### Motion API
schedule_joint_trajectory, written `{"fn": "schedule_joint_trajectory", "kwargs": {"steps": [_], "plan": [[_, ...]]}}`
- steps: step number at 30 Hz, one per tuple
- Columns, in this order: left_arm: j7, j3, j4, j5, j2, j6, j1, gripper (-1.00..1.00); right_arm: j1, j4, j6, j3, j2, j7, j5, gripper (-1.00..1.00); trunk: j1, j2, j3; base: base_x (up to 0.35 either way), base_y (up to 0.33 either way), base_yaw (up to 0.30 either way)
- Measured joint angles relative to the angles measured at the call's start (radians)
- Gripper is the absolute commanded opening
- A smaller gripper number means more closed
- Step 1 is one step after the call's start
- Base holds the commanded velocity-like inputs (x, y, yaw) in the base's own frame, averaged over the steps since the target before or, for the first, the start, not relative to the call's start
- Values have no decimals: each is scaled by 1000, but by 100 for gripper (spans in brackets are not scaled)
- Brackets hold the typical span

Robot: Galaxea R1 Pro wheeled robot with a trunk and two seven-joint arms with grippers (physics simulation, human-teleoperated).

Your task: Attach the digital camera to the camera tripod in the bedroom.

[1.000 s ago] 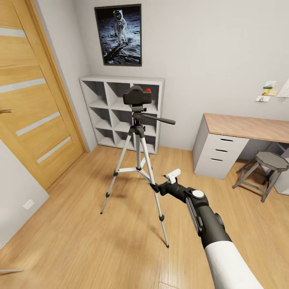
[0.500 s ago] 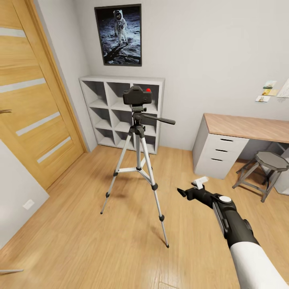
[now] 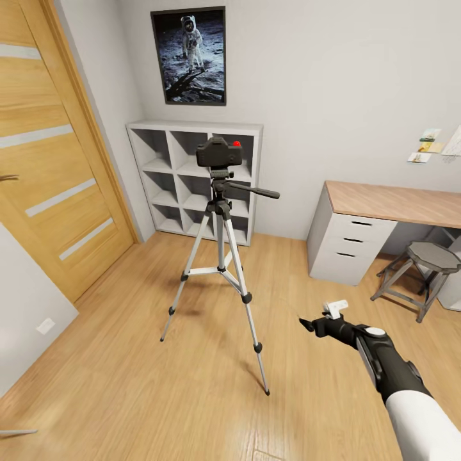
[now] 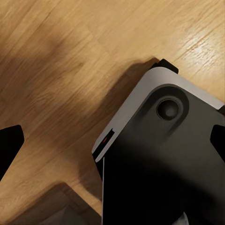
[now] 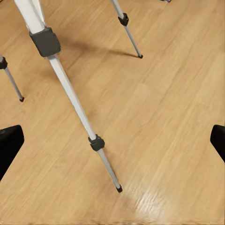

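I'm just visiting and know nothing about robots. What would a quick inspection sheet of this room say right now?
Surface: light wood plank floor, bare around the stand.
Job's things: digital camera sits on top of the camera tripod, which stands upright on three legs.
Clutter: nothing seen on the floor; stool beside the desk.
Grippers: right gripper low beside the tripod, jaws open, holding nothing; left gripper over the floor and the robot's base, jaws apart.
Cables: nothing seen.
Surroundings: white cube shelf, astronaut poster, wooden door.
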State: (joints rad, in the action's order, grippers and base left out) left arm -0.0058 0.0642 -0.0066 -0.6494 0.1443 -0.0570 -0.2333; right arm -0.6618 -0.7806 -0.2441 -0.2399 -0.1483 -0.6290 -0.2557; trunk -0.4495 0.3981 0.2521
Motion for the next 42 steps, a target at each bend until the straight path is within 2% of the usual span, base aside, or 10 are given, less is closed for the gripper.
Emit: {"fn": "schedule_joint_trajectory", "kwargs": {"steps": [7,12,16,23,26,27,32,33,39,42], "plan": [[-1,0,2,-4,0,3,0,100,0,46,4,-1,-13,-1,0,100,0,0,0,0,0,0],[-1,0,4,-5,-2,7,0,100,0,54,5,-1,-15,-1,0,100,0,0,0,0,0,0],[-1,0,4,-6,-2,8,0,100,0,113,5,0,-17,1,-1,100,0,0,0,0,0,0],[-1,0,4,-6,-2,8,1,100,0,125,5,0,-19,12,-1,100,0,0,0,0,0,0],[-1,0,4,-6,-2,8,1,100,0,155,5,0,-27,21,0,100,0,0,0,0,0,0],[-1,0,4,-6,-2,6,1,100,-1,272,7,1,-42,89,1,100,0,0,0,0,0,0],[-1,0,4,-5,-2,7,1,100,0,492,14,4,-50,183,0,100,0,0,0,0,0,0],[-1,0,4,-5,-2,7,1,100,1,599,47,6,-61,221,-1,100,0,0,0,0,0,0],[-1,0,4,-5,-2,7,1,100,1,766,118,9,-70,266,0,100,0,0,0,0,0,0],[-1,0,4,-5,-1,7,1,100,28,797,127,11,-75,305,0,100,0,0,0,0,0,0]]}}
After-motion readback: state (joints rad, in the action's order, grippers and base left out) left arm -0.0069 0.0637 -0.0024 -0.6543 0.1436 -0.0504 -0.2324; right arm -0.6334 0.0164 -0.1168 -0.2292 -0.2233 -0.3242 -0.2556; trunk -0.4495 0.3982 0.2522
